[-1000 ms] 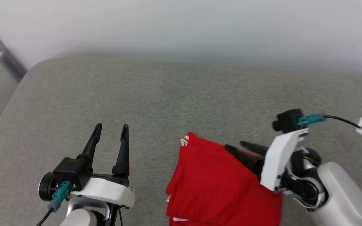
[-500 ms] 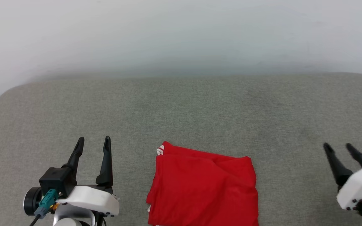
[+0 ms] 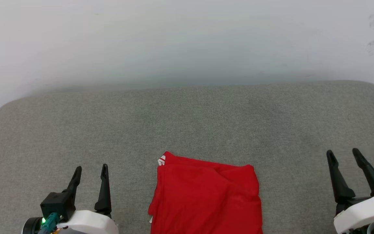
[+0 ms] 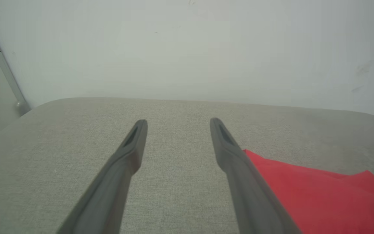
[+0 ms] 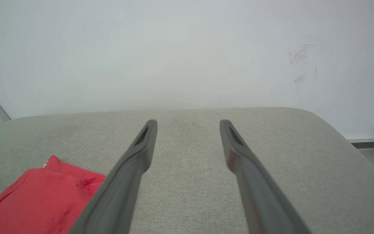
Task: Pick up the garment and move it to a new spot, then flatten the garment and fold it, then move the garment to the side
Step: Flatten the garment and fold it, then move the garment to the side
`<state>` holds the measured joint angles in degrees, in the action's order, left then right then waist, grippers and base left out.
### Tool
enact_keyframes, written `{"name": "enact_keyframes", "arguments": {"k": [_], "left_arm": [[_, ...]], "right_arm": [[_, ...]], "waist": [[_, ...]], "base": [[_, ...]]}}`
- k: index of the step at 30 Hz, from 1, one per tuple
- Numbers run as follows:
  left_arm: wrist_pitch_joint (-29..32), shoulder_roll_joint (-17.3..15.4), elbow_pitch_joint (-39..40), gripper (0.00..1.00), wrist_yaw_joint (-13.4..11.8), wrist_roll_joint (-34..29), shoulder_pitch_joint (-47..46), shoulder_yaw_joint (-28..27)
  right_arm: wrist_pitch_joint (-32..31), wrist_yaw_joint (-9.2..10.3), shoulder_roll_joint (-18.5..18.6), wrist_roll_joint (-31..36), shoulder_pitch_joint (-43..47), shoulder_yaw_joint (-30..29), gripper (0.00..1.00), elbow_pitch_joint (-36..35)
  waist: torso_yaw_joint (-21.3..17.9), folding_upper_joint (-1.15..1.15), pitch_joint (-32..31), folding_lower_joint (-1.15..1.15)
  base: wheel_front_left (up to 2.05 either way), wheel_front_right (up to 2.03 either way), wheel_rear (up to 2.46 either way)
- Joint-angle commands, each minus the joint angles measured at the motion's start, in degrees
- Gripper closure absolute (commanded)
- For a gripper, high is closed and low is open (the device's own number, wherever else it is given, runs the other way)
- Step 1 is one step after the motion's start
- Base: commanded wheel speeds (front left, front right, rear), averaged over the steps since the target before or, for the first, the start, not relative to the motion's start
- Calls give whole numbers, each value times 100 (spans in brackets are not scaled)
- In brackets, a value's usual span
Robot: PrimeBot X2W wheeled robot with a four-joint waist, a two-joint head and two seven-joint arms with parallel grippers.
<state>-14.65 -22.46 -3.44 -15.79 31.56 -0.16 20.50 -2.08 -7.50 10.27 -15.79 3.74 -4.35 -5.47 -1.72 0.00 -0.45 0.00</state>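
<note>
Garment [image 3: 206,198] lies folded on the grey cushion [image 3: 187,120] between our left pincer [image 3: 91,167] and right pincer [image 3: 342,151], both apart and empty; if we pinch only its top layer, the fold may drag open.

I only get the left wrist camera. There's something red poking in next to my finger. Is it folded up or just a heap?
Observer: Folded. In the head view the garment lies flat as a red rectangle on the grey cushion.
Operator: Where's my other hand?
Observer: The right gripper is off to the garment's right, open and apart from it.
Operator: Is it all red?
Observer: Not quite. A bit of red-and-white striped trim peeks out at its far left corner.
</note>
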Motion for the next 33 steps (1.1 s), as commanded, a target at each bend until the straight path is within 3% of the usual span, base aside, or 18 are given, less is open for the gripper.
{"name": "enact_keyframes", "arguments": {"k": [1, 13, 18, 22, 28, 31, 33], "left_arm": [[-26, 33, 2, 0, -2, 21, 59, -16], [-51, 121, -90, 0, 79, 0, 102, -116], [-57, 156, -73, 0, 97, -20, -4, -185], [-62, 229, -27, 0, 91, -70, -95, -312], [-58, 435, 82, 0, 211, -251, -254, -464], [-58, 560, 67, 0, 294, -352, -317, -534], [-58, 625, 39, 0, 375, -421, -378, -553]], "right_arm": [[22, 2, -25, -3, 36, 6, 0, -16], [48, 2, -47, 46, -73, 90, 0, -35], [-168, 2, -83, -195, 58, -136, 0, 42], [-1030, 2, 9, -902, 136, -591, 0, 368], [-3241, 1, 308, -1980, -42, -1198, 0, 1111], [-4416, 2, 234, -2168, -138, -1509, 0, 1431], [-5008, 1, -7, -2280, -277, -1622, 0, 1501]], "waist": [[7, 0, -3, 0], [54, 0, 15, 0], [91, 0, 39, 0], [203, 0, 117, 0], [489, 0, 282, 0], [663, 0, 378, 0], [784, 0, 449, 0]], "base": [[0, 0, 0], [0, 0, 0], [0, 0, 0], [0, 0, 0], [0, 0, 0], [0, 0, 0], [0, 0, 0]]}}
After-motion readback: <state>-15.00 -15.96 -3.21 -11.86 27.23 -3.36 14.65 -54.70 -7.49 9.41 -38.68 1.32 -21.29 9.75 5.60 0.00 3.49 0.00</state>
